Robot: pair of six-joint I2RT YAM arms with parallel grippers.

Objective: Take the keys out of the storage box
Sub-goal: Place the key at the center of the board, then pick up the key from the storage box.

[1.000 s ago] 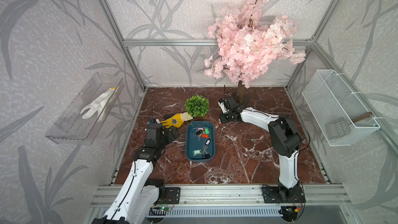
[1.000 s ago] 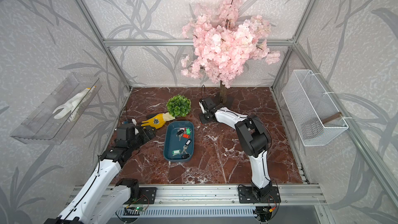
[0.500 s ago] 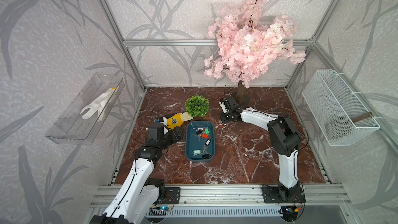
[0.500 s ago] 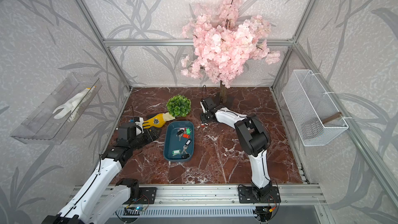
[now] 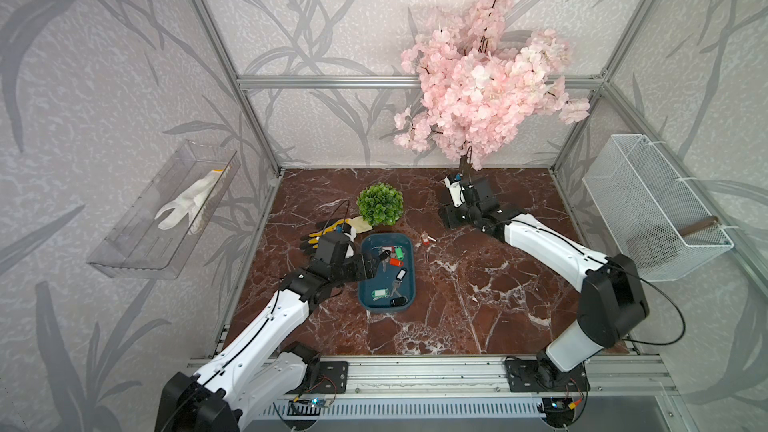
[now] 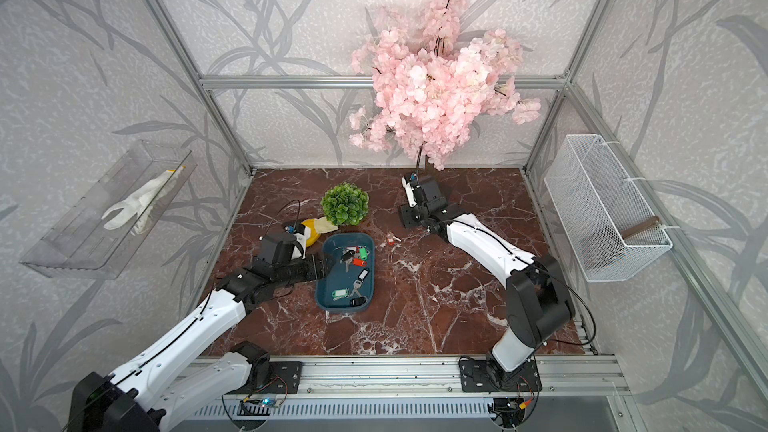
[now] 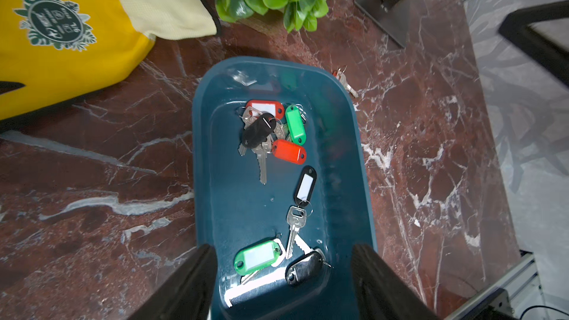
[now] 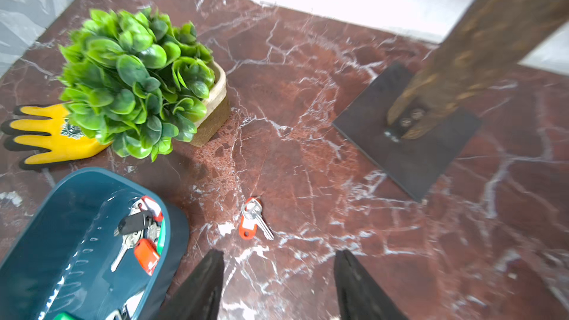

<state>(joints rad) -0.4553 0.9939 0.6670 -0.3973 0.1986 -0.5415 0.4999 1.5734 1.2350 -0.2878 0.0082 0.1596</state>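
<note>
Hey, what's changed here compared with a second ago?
The left gripper swung from beside the yellow glove to the blue box's rim, jaws open above the keys. The right gripper rose; it now stands open near a red-tagged key lying on the table. Box, glove and plant stayed put.

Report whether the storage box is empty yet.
Not empty: keys with green, red and black tags lie inside the storage box; one red-tagged key lies outside it.
</note>
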